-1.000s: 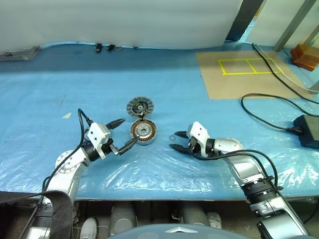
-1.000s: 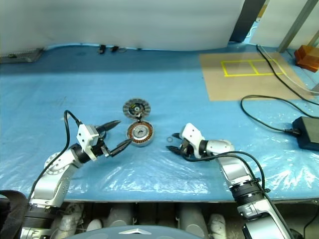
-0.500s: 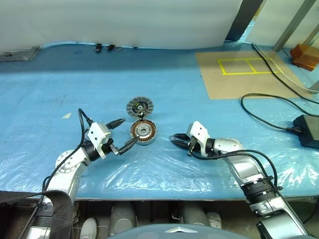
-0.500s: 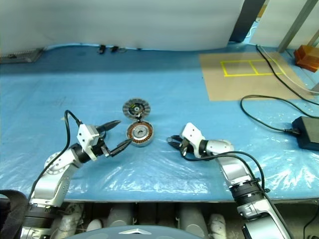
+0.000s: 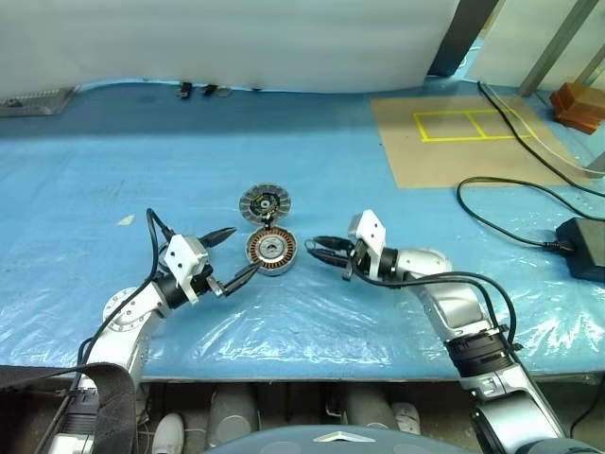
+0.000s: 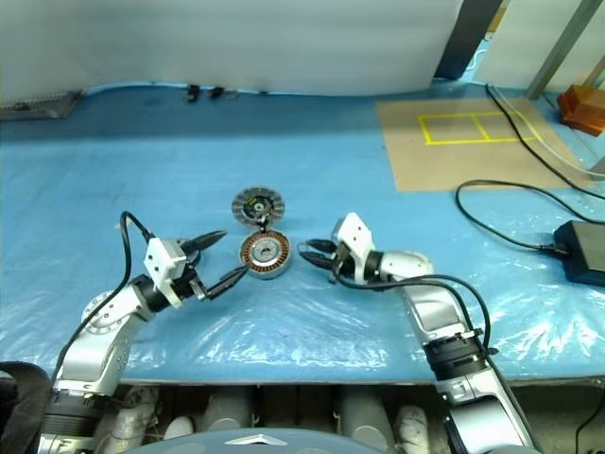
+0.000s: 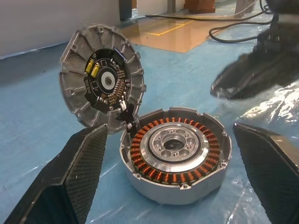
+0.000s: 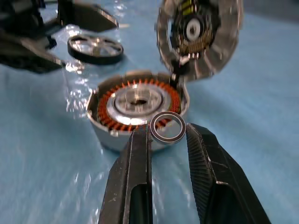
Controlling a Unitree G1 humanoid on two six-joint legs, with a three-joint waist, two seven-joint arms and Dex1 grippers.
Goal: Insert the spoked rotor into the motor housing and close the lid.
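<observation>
**Mia:** Where is the spoked rotor [image 8: 96,48]?

**Tom:** I think it is the flat wheel with spokes. It lies on the tabletop [image 5: 397,199], on the far side of the motor housing [image 5: 272,249] from the right arm, near the left arm. Nothing is holding it.

**Mia:** And the round disc with ribs?

**Tom:** That looks like the lid [image 5: 265,202]. It stands up, open, joined to the back edge of the housing. You can see the orange wire inside the cup.

**Mia:** What are the pincers doing?

**Tom:** The left pincer [image 5: 244,249] is spread wide, just beside the housing, with nothing in it. The right pincer [image 5: 321,248] is narrow and pinches a small ring [image 8: 168,141] close to the housing's rim.

**Mia:** How will the rotor feel?

**Tom:** Hard, I guess, and heavy for its size. It won't bend. The metal looks smooth, so it could slip. It lies flat, so grab it across the outer rim, or by one spoke. Keep it level going into the cup, so it doesn't scrape the wire.
</observation>
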